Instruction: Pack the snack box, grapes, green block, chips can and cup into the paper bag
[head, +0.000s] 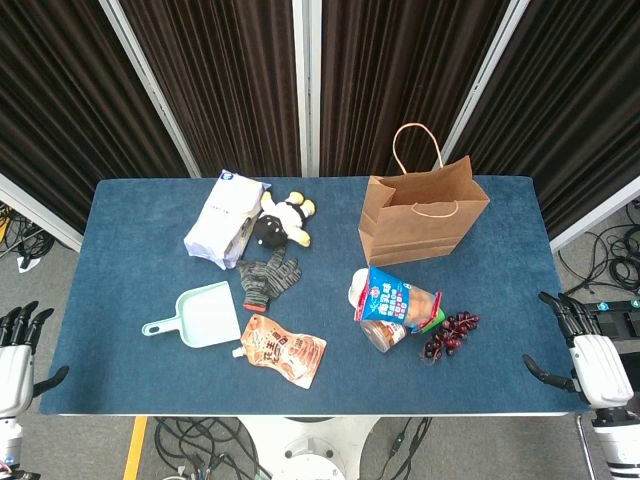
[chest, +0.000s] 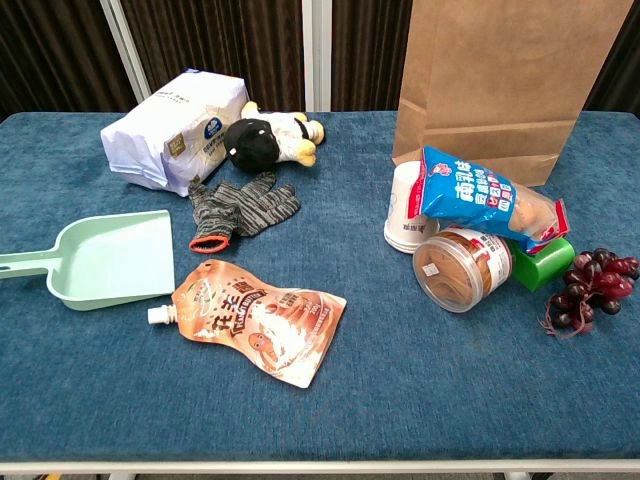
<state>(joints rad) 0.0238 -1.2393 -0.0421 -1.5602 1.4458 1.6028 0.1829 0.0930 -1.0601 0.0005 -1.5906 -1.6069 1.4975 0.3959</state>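
Observation:
A brown paper bag (head: 420, 215) (chest: 495, 80) stands upright at the back right of the blue table, its mouth open upward. In front of it lies a pile: the blue snack box (head: 395, 298) (chest: 480, 200) rests on top of the white cup (head: 358, 290) (chest: 405, 210), the chips can (head: 383, 334) (chest: 462, 268) lying on its side, and the green block (head: 432, 318) (chest: 545, 262). The dark grapes (head: 450, 335) (chest: 590, 285) lie just right of the pile. My left hand (head: 15, 350) hangs off the table's left edge and my right hand (head: 585, 350) off its right edge, both open and holding nothing. Neither hand shows in the chest view.
On the left half lie a white packet (head: 225, 218) (chest: 175, 125), a black and white plush toy (head: 280, 222) (chest: 265, 140), a striped glove (head: 270, 272) (chest: 240, 210), a mint dustpan (head: 205, 315) (chest: 100, 260) and an orange spout pouch (head: 283, 348) (chest: 255, 325).

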